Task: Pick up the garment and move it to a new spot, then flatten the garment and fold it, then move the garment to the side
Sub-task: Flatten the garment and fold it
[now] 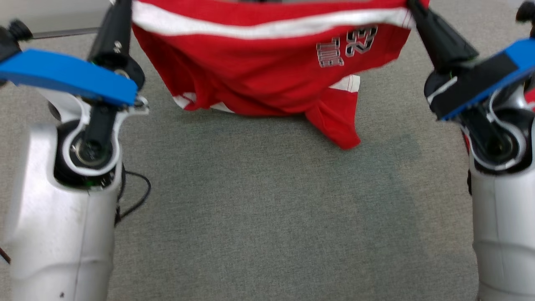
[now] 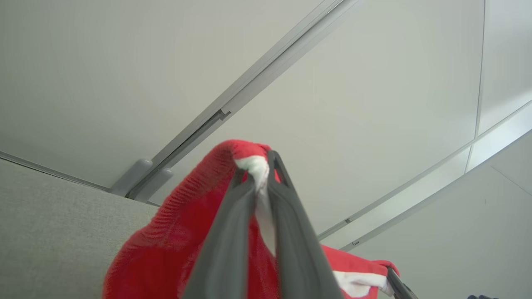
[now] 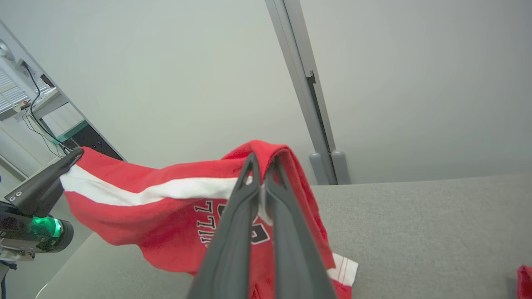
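Here, garment (image 1: 259,71) spans left end effector (image 2: 257,162) to right end effector (image 3: 262,164).

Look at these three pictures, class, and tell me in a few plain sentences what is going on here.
A two-armed robot is holding up a red garment with a white stripe and printed lettering. Its left fingers are shut on one upper corner and its right fingers on the other, so the cloth hangs stretched between them. The lower part sags onto the grey surface. The garment is bunched at the bottom, not yet flattened or folded.
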You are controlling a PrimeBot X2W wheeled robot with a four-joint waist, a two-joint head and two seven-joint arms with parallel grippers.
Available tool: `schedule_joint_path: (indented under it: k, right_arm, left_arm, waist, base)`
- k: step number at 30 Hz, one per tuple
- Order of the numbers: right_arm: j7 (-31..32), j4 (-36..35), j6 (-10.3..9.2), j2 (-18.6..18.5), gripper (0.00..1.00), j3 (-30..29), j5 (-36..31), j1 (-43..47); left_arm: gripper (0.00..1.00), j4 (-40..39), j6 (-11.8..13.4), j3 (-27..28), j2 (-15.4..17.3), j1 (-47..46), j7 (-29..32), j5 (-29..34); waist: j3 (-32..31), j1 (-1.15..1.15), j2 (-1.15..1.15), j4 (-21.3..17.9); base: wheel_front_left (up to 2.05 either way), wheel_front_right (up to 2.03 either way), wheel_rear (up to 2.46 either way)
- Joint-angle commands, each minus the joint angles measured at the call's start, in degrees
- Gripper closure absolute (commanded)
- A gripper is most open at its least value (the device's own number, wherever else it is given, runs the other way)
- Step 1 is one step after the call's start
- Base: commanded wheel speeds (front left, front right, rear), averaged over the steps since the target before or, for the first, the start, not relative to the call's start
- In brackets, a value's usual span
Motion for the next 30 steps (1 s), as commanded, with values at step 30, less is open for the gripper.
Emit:
schedule_joint_path:
  k: [30]
  right_arm:
    - [-23.6, 32.4, 0.0, -8.8, 1.0, 10.9, 1.1, -4.2]
  left_arm:
    - [1.0, 18.3, -10.0, -16.0, 6.0, 1.7, -22.4, 4.8]
  waist:
    - [1.8, -0.01, 0.0, 2.8]
  base:
    - [0.0, 0.0, 0.0]
